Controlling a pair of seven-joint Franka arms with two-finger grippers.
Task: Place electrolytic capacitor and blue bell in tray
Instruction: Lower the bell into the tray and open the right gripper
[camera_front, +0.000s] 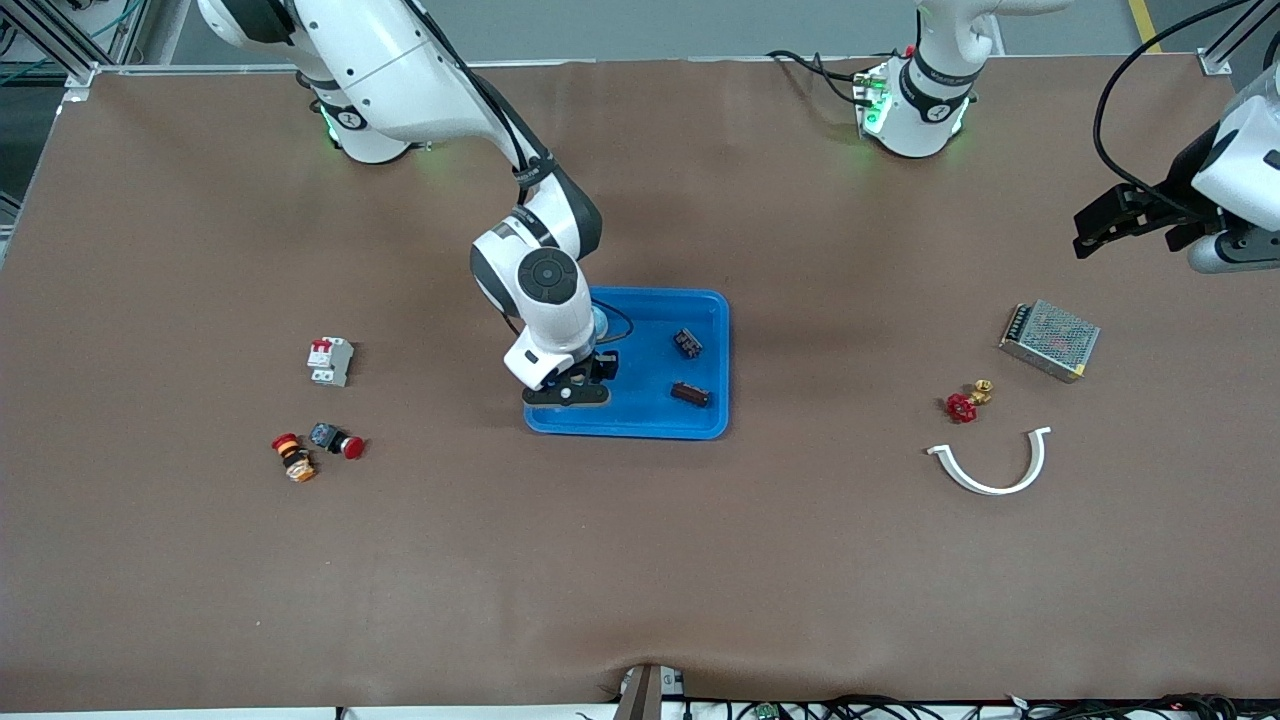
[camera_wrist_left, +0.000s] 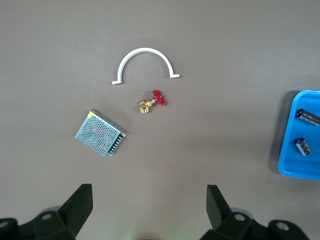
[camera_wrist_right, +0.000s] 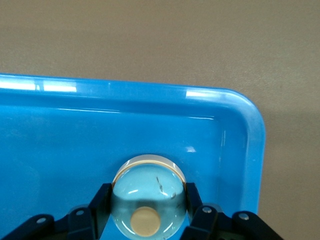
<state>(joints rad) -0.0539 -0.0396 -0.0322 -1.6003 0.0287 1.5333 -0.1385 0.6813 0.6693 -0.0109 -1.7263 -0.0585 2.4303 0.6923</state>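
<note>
Blue bell (camera_wrist_right: 148, 196) clamped between fingers of right end effector (camera_front: 572, 385), inside tray (camera_front: 655, 425) near a corner. Two capacitors (camera_front: 688, 343) lie in tray beside it. Left end effector (camera_wrist_left: 149, 210) waits, fingers apart, over bare counter (camera_front: 700, 560).

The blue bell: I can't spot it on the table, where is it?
The blue bell sits between the right gripper fingers, inside the tray at the end toward the right arm.

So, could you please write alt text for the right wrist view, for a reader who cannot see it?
The right gripper holds a pale blue domed bell between its fingers, inside a corner of the bright blue tray. Brown table shows past the tray's rim.
</note>
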